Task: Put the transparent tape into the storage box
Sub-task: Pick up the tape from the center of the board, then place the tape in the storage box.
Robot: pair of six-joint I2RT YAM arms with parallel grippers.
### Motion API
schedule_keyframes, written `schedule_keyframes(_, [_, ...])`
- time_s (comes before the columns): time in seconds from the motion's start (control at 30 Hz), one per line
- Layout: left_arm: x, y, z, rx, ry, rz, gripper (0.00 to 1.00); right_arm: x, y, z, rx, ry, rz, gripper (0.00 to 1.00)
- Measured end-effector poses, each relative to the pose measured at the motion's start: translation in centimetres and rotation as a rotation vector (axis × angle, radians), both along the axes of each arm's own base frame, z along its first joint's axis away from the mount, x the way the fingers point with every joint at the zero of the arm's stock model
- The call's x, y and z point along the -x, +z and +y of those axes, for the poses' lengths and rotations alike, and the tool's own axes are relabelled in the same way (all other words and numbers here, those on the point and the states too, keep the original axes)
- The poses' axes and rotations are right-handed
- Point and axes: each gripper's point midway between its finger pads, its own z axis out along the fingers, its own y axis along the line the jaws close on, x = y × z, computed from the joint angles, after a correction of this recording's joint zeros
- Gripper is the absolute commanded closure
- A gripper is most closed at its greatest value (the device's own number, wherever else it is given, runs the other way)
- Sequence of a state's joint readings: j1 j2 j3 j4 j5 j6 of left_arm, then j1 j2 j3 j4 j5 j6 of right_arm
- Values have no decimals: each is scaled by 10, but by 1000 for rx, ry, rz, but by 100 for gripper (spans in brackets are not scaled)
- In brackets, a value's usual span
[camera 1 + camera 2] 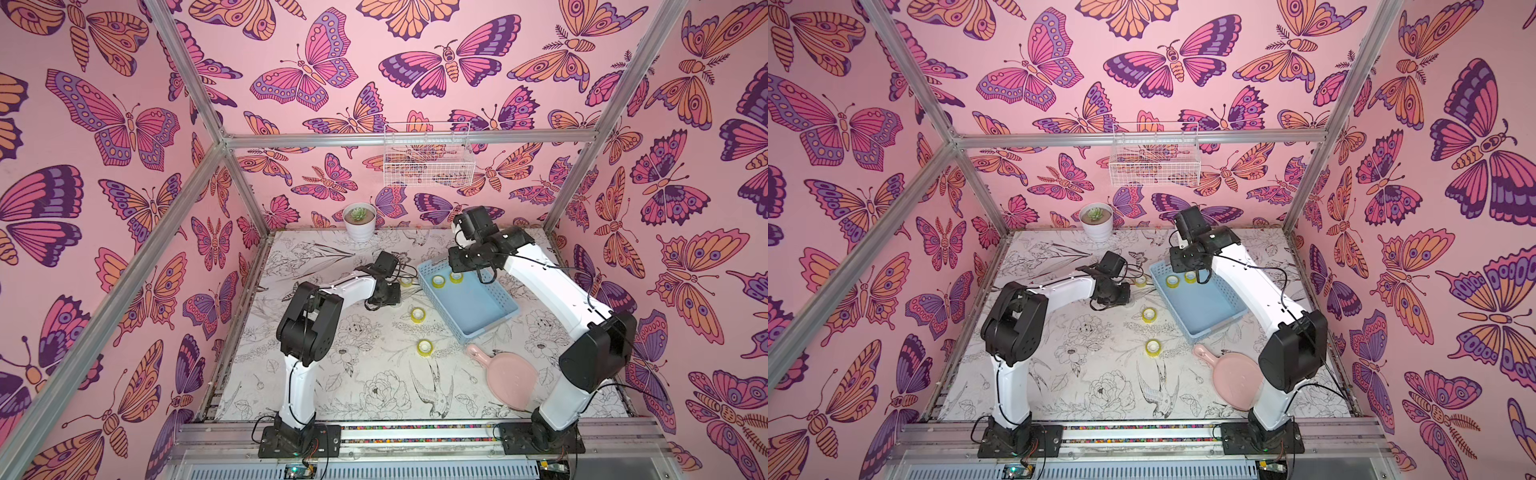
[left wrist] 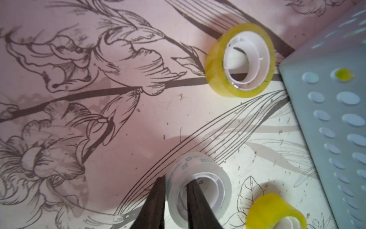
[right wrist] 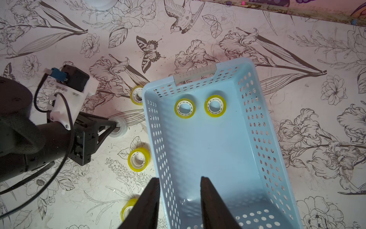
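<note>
Transparent tape roll (image 2: 198, 164), clear: wall pinched in left pincer (image 2: 176, 179), one finger (image 2: 195, 200) inside core. Adjacent: yellow tape rolls (image 2: 213, 65), light blue perforated storage box (image 2: 326, 119); right pincer (image 3: 179, 178) parted, empty.

Yellow tape rolls (image 1: 417, 314): five. Transparent tape (image 2: 200, 164): one. Storage box (image 1: 478, 307): one. Pink scoop (image 1: 511, 380), potted plant (image 1: 359, 220), wire basket (image 1: 428, 162): one each.

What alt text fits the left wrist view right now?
The left fingers pinch the wall of the clear tape roll, one inside its core, on the floral table. Two yellow tape rolls lie nearby, beside the perforated blue storage box.
</note>
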State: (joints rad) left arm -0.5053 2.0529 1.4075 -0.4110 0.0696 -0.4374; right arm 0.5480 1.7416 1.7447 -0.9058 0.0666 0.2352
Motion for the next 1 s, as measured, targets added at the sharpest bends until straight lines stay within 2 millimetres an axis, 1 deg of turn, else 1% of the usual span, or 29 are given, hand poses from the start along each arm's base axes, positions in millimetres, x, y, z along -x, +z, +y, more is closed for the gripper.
schedule_keyframes(0.07, [0, 1, 0, -7, -1, -7, 95, 0, 0, 0, 0, -1, 0, 61])
schedule_keyframes(0.17, [-1, 2, 1, -18, 6, -15, 100, 0, -1, 0, 1, -1, 1, 62])
schedule_keyframes(0.33, [2, 4, 9, -61, 12, -20, 100, 1, -3, -1, 5, -1, 7, 62])
schedule_keyframes(0.4, [4, 9, 15, -87, 13, -26, 100, 1, -3, -1, 5, -1, 6, 62])
schedule_keyframes(0.47, [5, 22, 20, -108, 11, -46, 100, 1, -1, -3, 8, -8, 0, 62])
schedule_keyframes(0.57, [3, 54, 24, -114, 3, -105, 100, 3, 5, -8, 14, -27, -21, 61])
schedule_keyframes(0.63, [-3, 85, 22, -96, -4, -168, 100, 5, 12, -13, 10, -47, -41, 59])
schedule_keyframes(0.73, [-16, 135, 15, -54, -20, -271, 100, 9, 27, -21, -1, -73, -87, 57])
schedule_keyframes(0.77, [-21, 154, 10, -37, -27, -311, 100, 10, 33, -24, -9, -85, -106, 50])
schedule_keyframes(0.8, [-25, 166, 7, -26, -33, -340, 100, 12, 38, -27, -15, -95, -119, 43])
schedule_keyframes(0.83, [-29, 181, 2, -12, -43, -375, 100, 14, 44, -30, -21, -106, -136, 39])
schedule_keyframes(0.87, [-31, 193, -4, 0, -59, -402, 100, 16, 50, -33, -28, -115, -156, 39])
schedule_keyframes(0.93, [-30, 209, -19, 15, -96, -429, 100, 20, 60, -39, -36, -131, -188, 38])
schedule_keyframes(0.97, [-30, 217, -30, 25, -124, -447, 100, 22, 64, -42, -38, -140, -199, 37])
schedule_keyframes(1.0, [-29, 221, -40, 34, -145, -457, 100, 24, 66, -45, -41, -150, -206, 36])
